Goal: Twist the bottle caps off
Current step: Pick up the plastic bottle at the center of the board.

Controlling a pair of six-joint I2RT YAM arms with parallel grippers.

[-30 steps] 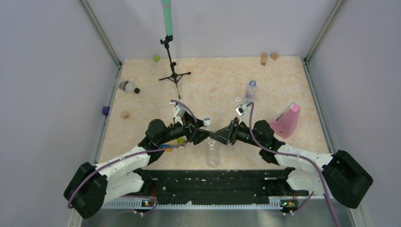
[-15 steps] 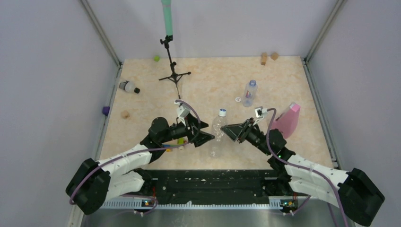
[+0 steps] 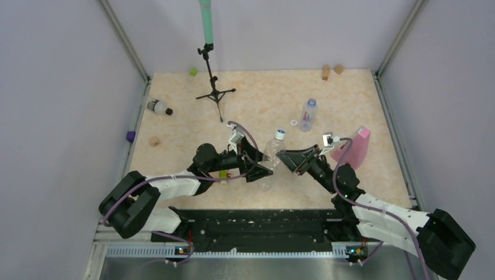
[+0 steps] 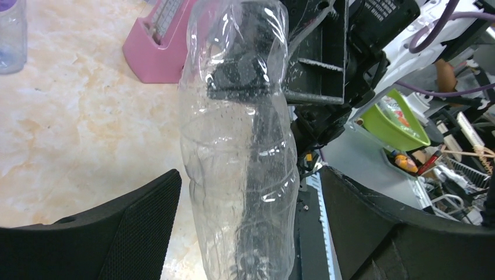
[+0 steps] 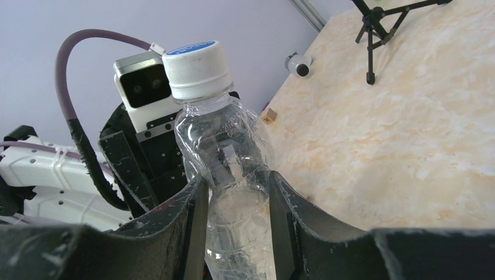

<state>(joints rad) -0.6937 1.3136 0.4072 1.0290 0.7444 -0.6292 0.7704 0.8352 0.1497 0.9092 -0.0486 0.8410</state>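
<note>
A clear bottle (image 3: 269, 163) with a white, blue-topped cap (image 3: 280, 134) stands tilted between both grippers. My right gripper (image 3: 284, 158) is shut on its body; in the right wrist view (image 5: 237, 182) both fingers (image 5: 195, 224) press the bottle (image 5: 233, 151) below the cap (image 5: 195, 61). My left gripper (image 3: 261, 170) is open around the bottle's lower body (image 4: 239, 151); in the left wrist view (image 4: 250, 175) small gaps show on both sides. A second bottle (image 3: 308, 114) with a purplish label and blue cap stands behind. A third bottle (image 3: 157, 107) with a black cap lies far left.
A loose white cap (image 3: 293, 122) lies by the standing bottle. A pink wedge (image 3: 353, 149) sits behind my right arm. A black tripod (image 3: 213, 90) stands at the back. Small blocks lie around: green (image 3: 192, 72), tan (image 3: 326, 72), purple (image 3: 130, 136), tan (image 3: 154, 140).
The bottle tilted in the air, its cap moving up and right. My right gripper swung right with it. My left arm reached right around its lower body.
</note>
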